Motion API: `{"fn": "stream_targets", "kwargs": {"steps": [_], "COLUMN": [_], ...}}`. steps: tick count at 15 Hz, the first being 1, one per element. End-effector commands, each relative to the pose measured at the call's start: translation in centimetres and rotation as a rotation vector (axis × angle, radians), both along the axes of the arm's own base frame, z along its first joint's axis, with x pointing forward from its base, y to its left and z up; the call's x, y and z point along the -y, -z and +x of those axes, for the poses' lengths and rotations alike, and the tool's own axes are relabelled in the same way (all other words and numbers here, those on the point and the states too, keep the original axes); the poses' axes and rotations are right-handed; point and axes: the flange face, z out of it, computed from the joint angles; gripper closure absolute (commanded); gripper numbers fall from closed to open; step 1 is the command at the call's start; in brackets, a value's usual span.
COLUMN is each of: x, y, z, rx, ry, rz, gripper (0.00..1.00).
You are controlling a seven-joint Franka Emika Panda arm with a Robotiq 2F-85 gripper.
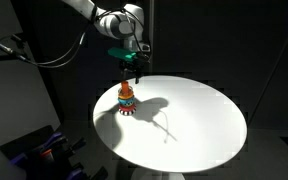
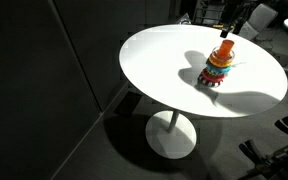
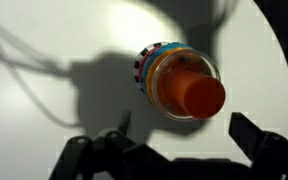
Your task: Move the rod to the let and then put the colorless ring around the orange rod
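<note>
White round table (image 1: 199, 125) in a dark room, the orange rod (image 1: 126, 94) near its edge. Gripper (image 1: 134, 71) hangs above it, jaws spread wide, empty

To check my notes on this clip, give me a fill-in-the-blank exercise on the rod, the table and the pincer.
1. The orange rod stands on a round table whose top is ____.
2. The pincer hangs directly ____ the orange rod, not beside it.
3. The pincer's jaws stand ____, gripping nothing.
Missing words: white; above; open.
</note>
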Motion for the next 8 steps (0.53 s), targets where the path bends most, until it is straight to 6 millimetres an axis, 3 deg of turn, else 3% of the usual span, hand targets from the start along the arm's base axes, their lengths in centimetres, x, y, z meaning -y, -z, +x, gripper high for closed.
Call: {"fn": "stream_targets", "kwargs": {"steps": [1,8], "x": [0.59,0.88], "y": [-1.00,-0.27], "z": [-0.69,0.18], "rx": [0.045,0.060], "ry": [0.014,0.021], "rz": [-0.008,-0.007], "gripper": [0.00,0.00]}}
